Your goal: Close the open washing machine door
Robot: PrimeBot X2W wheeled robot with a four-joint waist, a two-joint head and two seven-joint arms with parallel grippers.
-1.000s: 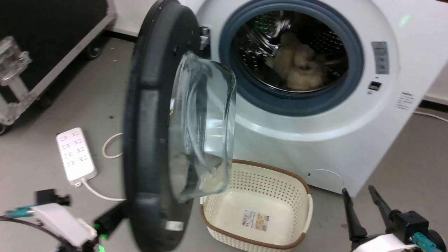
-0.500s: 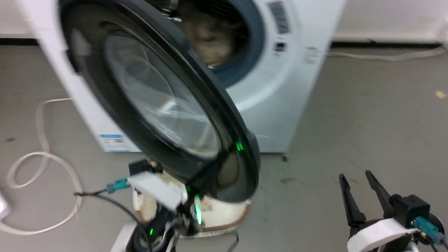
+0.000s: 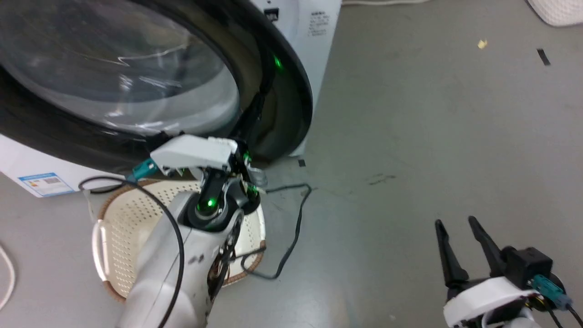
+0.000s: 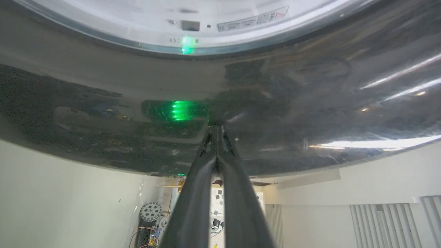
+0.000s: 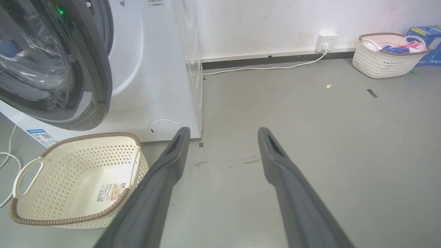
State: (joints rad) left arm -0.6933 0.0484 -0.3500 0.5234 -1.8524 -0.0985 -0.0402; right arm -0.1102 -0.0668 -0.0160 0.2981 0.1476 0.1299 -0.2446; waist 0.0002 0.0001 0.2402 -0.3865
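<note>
The washing machine door (image 3: pixel 114 73), black-rimmed with a bulging glass window, stands nearly against the white washing machine (image 3: pixel 319 27), with a narrow gap left in the right wrist view between the door (image 5: pixel 51 62) and the washing machine (image 5: pixel 155 69). My left gripper (image 3: pixel 263 93) is shut, and its joined fingertips (image 4: pixel 215 129) press on the door's glossy dark rim (image 4: pixel 310 103). The washer's white front (image 4: pixel 137 17) shows just beyond the rim. My right gripper (image 3: pixel 455 223) hangs open over bare floor at the lower right, its own view showing the gripper (image 5: pixel 223 132) holding nothing.
A cream perforated basket (image 3: pixel 123 214) sits on the floor under the door and my left forearm; the right wrist view shows this basket (image 5: pixel 69 172) without laundry. A dark cable (image 3: pixel 291 228) trails beside it. Another basket with clothes (image 5: pixel 389 58) stands by the far wall.
The head camera has swung to the right. The door has swung from wide open to nearly against the washer, with my left gripper on its rim. The right gripper stays open.
</note>
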